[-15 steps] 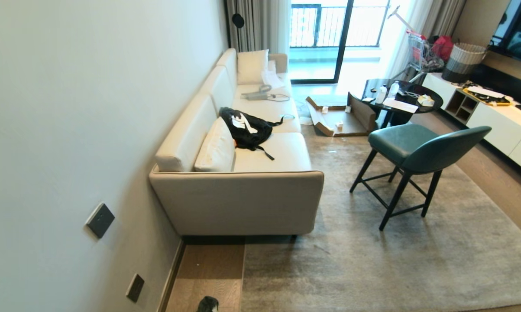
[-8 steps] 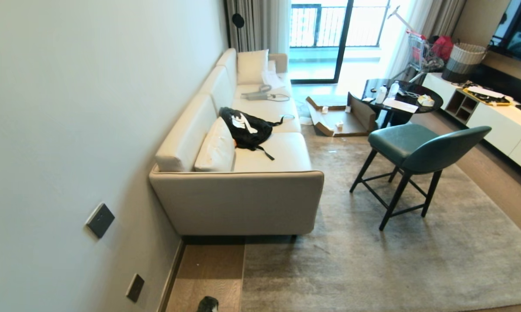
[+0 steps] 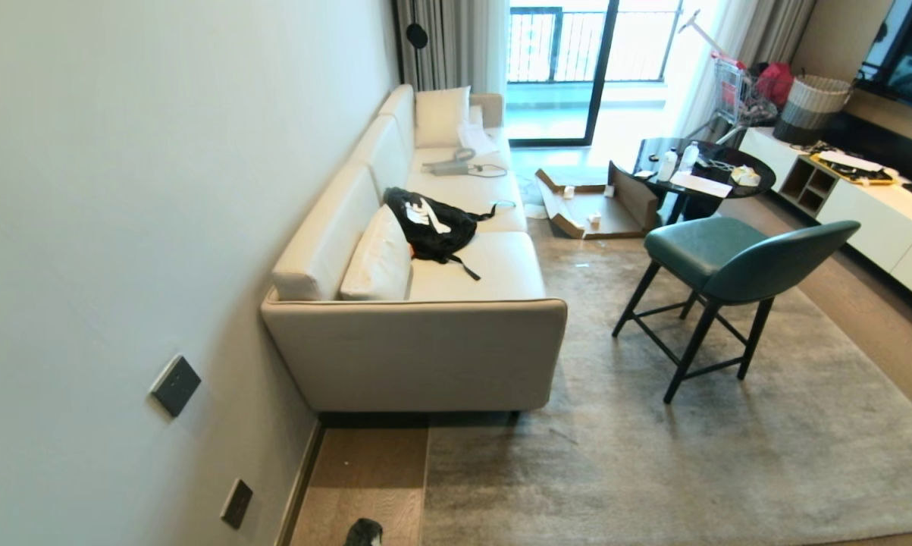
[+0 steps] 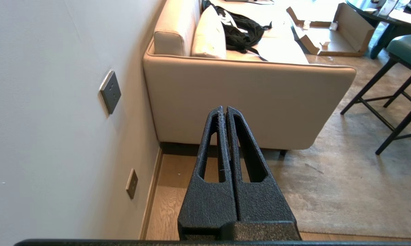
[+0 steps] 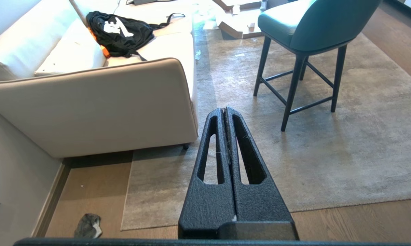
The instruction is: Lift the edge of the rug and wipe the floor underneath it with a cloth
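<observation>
The grey-beige rug (image 3: 653, 455) lies flat. Its rug edge (image 3: 425, 485) runs straight from the sofa's foot toward me, also seen as the rug edge (image 5: 127, 191) in the right wrist view. Brown wood floor (image 3: 365, 470) shows in a strip between that edge and the wall. The cloth (image 3: 365, 533), a dark fuzzy wad, lies on this strip near the wall; the right wrist view shows the cloth (image 5: 88, 225) apart from the rug. My left gripper (image 4: 224, 108) and right gripper (image 5: 224, 109) are both shut, empty and held well above the floor. Neither appears in the head view.
A cream sofa (image 3: 425, 349) with a black bag (image 3: 429, 220) stands against the wall (image 3: 160, 227), which carries sockets (image 3: 236, 503). A teal chair (image 3: 728, 265) stands on the rug. Behind it are a round black table (image 3: 706, 174) and opened cardboard (image 3: 592, 205).
</observation>
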### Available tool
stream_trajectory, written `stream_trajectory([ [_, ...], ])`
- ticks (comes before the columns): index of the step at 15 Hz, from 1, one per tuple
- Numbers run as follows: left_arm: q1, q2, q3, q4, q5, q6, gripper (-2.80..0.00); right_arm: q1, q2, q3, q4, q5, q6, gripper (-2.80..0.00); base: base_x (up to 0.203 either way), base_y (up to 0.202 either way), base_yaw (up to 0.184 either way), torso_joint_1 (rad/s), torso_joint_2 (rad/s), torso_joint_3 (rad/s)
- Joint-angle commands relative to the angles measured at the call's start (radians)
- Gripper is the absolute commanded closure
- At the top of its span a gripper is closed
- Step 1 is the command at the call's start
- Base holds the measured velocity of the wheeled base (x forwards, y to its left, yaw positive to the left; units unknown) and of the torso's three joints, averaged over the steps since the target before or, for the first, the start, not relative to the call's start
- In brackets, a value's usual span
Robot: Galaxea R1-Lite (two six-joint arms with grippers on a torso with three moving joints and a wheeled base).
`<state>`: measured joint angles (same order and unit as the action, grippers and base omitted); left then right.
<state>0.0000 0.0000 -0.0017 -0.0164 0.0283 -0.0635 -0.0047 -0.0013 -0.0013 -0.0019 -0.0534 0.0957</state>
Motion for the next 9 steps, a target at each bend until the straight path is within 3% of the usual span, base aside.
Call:
stream_trajectory([
  [1,0.000,0.000,0.000,0.000,0.001,-0.001,0.00,0.000,0.001,0.000,-0.001,0.000,0.001,0.00,0.000,0.000,0.000,0.000,0.00,0.000],
  [9,0.000,0.000,0.000,0.000,0.001,-0.001,0.00,0.000,0.001,0.000,-0.001,0.000,-0.001,0.00,0.000,0.000,0.000,0.000,0.00,0.000],
])
